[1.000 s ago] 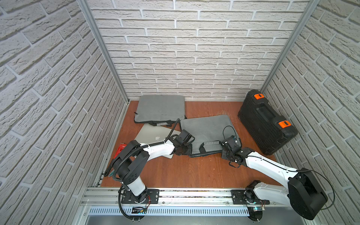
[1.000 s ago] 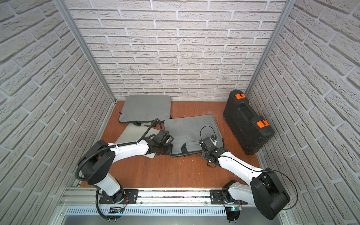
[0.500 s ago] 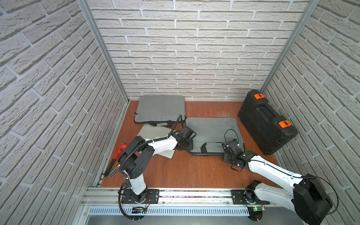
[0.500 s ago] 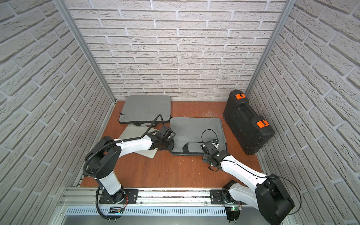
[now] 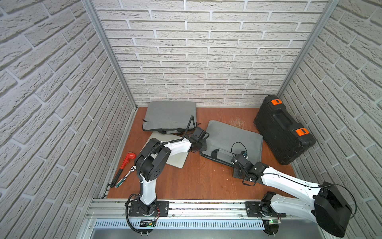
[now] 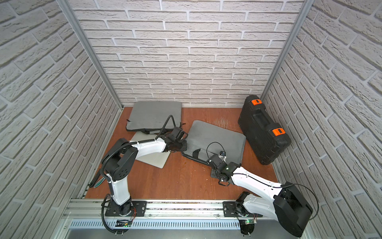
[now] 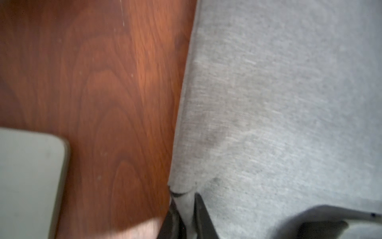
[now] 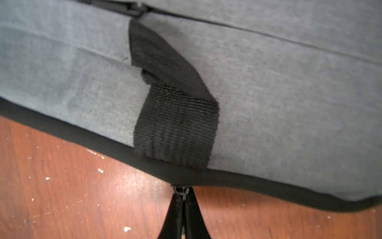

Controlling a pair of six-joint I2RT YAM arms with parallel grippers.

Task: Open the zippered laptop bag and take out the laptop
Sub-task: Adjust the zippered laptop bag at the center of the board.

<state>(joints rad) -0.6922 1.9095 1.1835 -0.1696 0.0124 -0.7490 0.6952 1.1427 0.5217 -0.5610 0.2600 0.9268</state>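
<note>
Two grey bags are on the table. The one in work is the laptop bag (image 5: 233,138), lying flat mid-table at a slant, between the rear bag (image 5: 170,115) and the black tool case (image 5: 283,128). Its contents are hidden, and I cannot tell how much of the zipper is undone.

Far left: a red pipe wrench (image 5: 124,165) lies by the wall, out of play. Next to it, a silver laptop (image 5: 177,159) lies flat on the wood, partly under the left arm and apart from the bag's left edge.

Left gripper (image 7: 187,211): its fingers are on either side of a fold of grey fabric at the bag's left corner. They are opening, not clamping the bag.

Right gripper (image 8: 183,207): its tips are pressed together on the zipper pull (image 8: 182,190), at the black-trimmed near edge where the folded handle strap (image 8: 175,115) meets the trim.

Step in hand, as I judge it: running the slider to open the bag. Notes for doing it well:
- Draw the pull along the trim line, low and parallel to the edge. Pulling outward would likely slew the bag across the wood.
- Close the left gripper again to hold the corner taut against the pull. A shallow bite may slip, so go slowly.
- Ease the slider round the corner instead of yanking it.
- Watch that the strap does not snag the fingertips.
</note>
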